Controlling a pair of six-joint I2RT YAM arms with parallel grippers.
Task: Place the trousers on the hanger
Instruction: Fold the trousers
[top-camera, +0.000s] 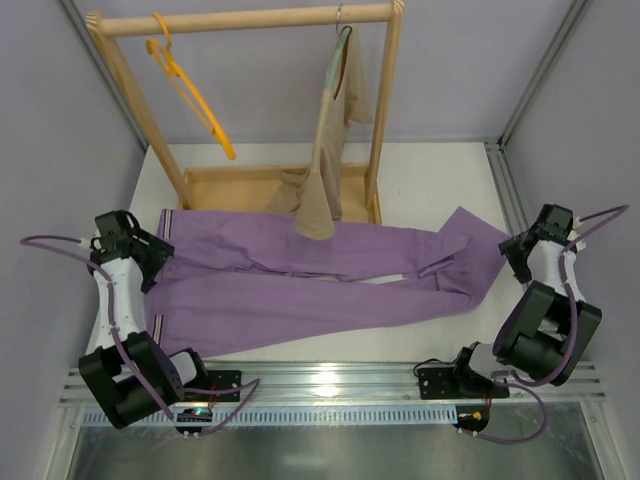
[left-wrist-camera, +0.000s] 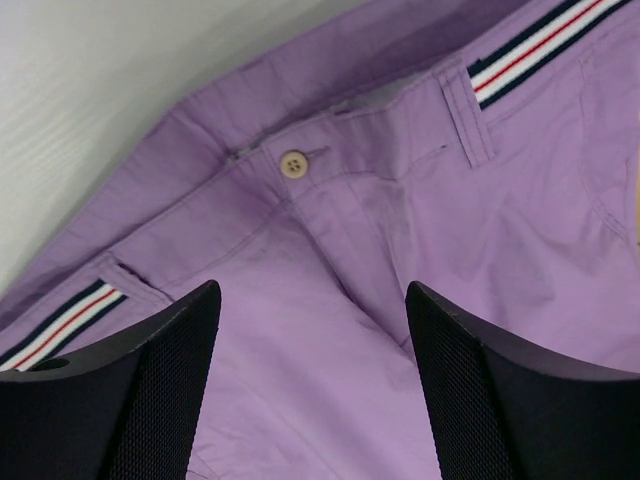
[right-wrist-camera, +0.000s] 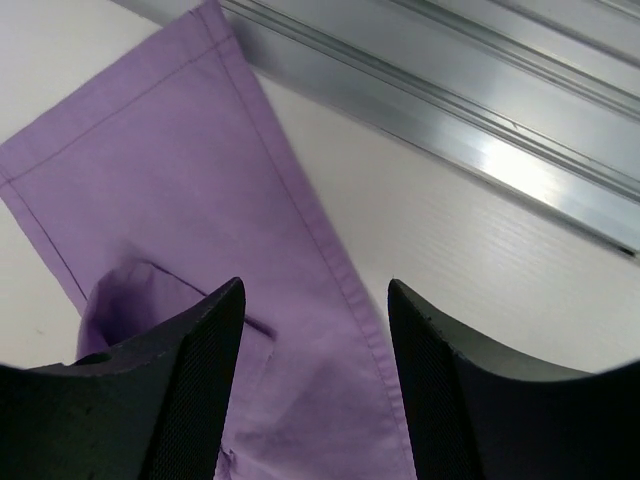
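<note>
The lilac trousers (top-camera: 320, 275) lie flat across the white table, waistband at the left and leg hems at the right. The orange hanger (top-camera: 190, 95) hangs bare from the left of the wooden rail. My left gripper (top-camera: 150, 255) is at the waistband end. In the left wrist view its jaws (left-wrist-camera: 312, 300) stand open just above the fabric below the waist button (left-wrist-camera: 292, 163), with nothing between them. My right gripper (top-camera: 515, 255) is at the hem end. Its jaws (right-wrist-camera: 315, 295) stand open over the edge of a trouser leg (right-wrist-camera: 170, 170), gripping nothing.
A wooden rack (top-camera: 240, 18) with a low base tray (top-camera: 225, 185) stands at the back. A beige garment (top-camera: 330, 150) hangs on its right side, its tip resting on the trousers. Aluminium rails run along the table's front (top-camera: 330, 380) and right edge (right-wrist-camera: 480, 130).
</note>
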